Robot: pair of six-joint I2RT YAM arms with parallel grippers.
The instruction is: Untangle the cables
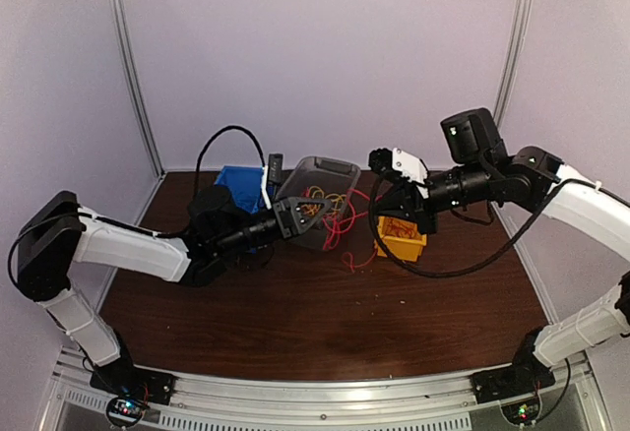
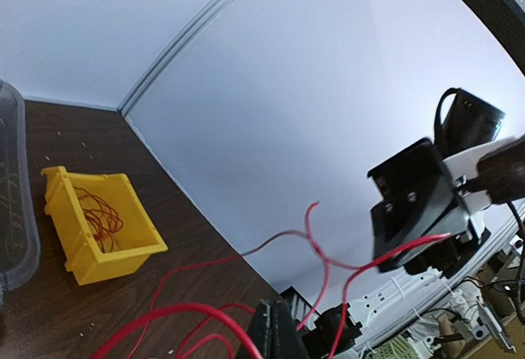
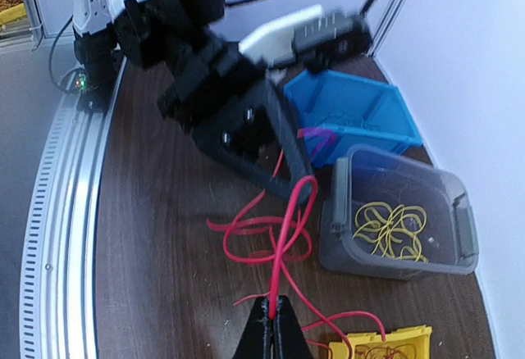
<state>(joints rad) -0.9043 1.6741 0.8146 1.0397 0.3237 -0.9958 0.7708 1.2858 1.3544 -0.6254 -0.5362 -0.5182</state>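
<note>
Cables [image 3: 279, 236], thin red flexible wires, are pinched in both grippers. The right gripper [image 3: 273, 326] has its two black fingers pressed together on one red strand, which rises straight from the tips towards the left gripper [image 3: 302, 188]. The left gripper's own camera shows its fingers [image 2: 275, 330] closed tight too, with red loops gathered at the tips. Both grippers hang above the table, near each other, the left gripper [image 1: 313, 210] facing the right gripper [image 1: 382, 200].

From the pinched points the cables [image 1: 340, 219] sag in slack curves, and several loops hang above the dark brown wooden table [image 1: 315, 323], just in front of the grey translucent plastic tub [image 3: 369, 261].

That tub holds a heap of thin yellow wire loops [image 3: 390, 228]. A small yellow plastic bin [image 2: 115, 261] stands on the right of the tub, upright, with more thin reddish wires [image 2: 98, 215] inside. A blue plastic bin [image 3: 353, 109] sits on the tub's other side, towards the left arm; what it holds I cannot make out.
</note>
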